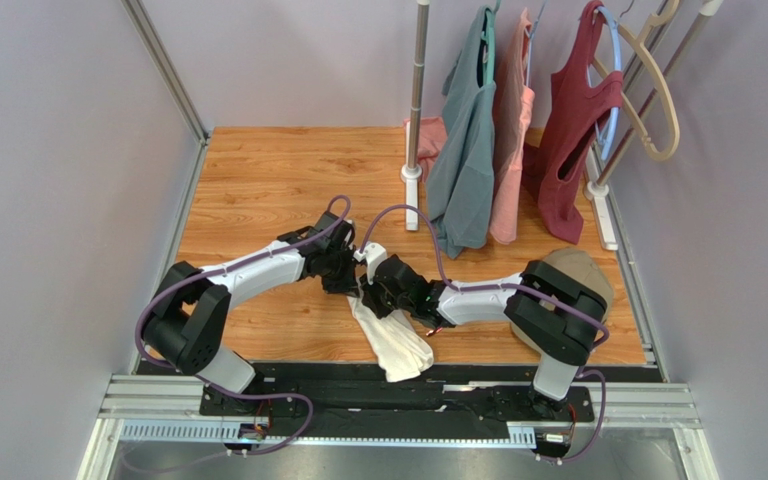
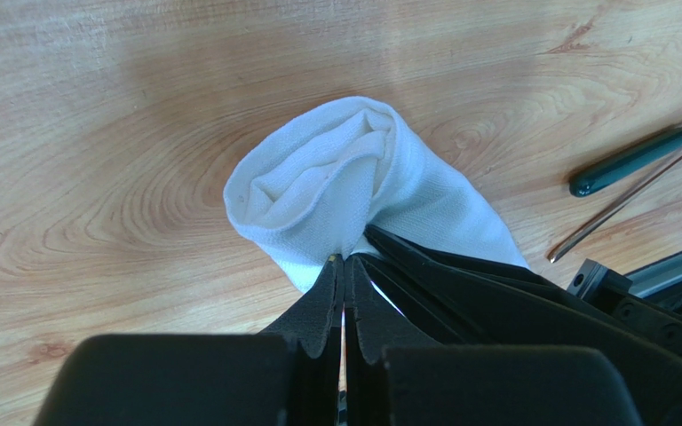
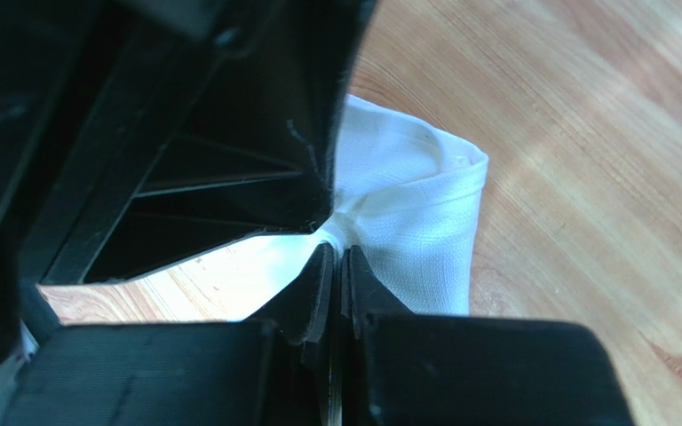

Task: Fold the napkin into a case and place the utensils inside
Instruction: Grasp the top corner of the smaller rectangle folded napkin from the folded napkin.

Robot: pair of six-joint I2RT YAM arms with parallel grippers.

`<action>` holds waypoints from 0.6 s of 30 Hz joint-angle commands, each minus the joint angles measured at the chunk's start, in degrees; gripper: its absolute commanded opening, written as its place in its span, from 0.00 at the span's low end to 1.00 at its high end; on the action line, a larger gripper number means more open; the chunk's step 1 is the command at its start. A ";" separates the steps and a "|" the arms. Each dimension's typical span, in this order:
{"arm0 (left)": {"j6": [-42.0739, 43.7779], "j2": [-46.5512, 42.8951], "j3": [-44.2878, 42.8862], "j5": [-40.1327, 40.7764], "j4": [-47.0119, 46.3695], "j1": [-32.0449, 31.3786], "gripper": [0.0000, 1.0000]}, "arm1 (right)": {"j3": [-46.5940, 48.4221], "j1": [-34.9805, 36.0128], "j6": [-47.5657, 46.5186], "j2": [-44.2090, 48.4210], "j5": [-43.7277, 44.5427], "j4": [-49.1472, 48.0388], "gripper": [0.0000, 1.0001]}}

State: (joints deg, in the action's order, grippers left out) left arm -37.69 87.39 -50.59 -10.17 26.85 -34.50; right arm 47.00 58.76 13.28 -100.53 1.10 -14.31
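Napkin [image 1: 395,345] cloth, white, is seen trailing from both sets of fingers toward the arm bases. Its free end reaches over the edge of the wooden surface [image 1: 258,190] on the near side of the fingers. The upper part of the napkin is gathered where the two arms meet.

The left fingers [image 2: 344,264] are closed, with a pinch of the cloth clamped at their tips. Just ahead of them the cloth is bunched into a rounded, rolled mound. The right fingers [image 3: 337,256] are likewise closed on a puckered fold, and a flat corner of the napkin is spread out ahead of them and to their right. The two sets of fingers are held almost touching, tip beside tip.

The utensils [image 2: 633,160] are found on the surface to the right of the left fingers and farther off, clear of the napkin. Only a dark green handle and a thin copper-coloured shaft are shown; their heads are cut off by the frame.

Beside the right arm a tan cap [image 1: 580,268] is laid. Well beyond all the fingers, garments [image 1: 463,150] are hung from a rack [image 1: 416,100].
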 commanded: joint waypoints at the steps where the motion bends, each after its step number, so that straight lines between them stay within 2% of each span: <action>1: -1.95 -2.40 0.49 -1.52 -2.68 -0.22 0.00 | 1.86 -0.31 6.06 2.44 2.41 0.51 0.00; 14: -2.74 -5.04 1.55 -0.81 -3.47 -0.30 0.00 | 2.04 -3.83 14.05 3.67 1.00 -2.14 0.00; 18: -2.39 -4.52 1.46 0.06 -3.12 -0.30 0.00 | 0.37 -4.27 13.97 6.21 0.39 -3.53 0.00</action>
State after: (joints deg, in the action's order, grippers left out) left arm -39.68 84.20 -49.41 -10.00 24.45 -34.50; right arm 47.20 55.18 25.26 -99.24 1.15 -13.96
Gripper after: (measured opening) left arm 0.007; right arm 0.026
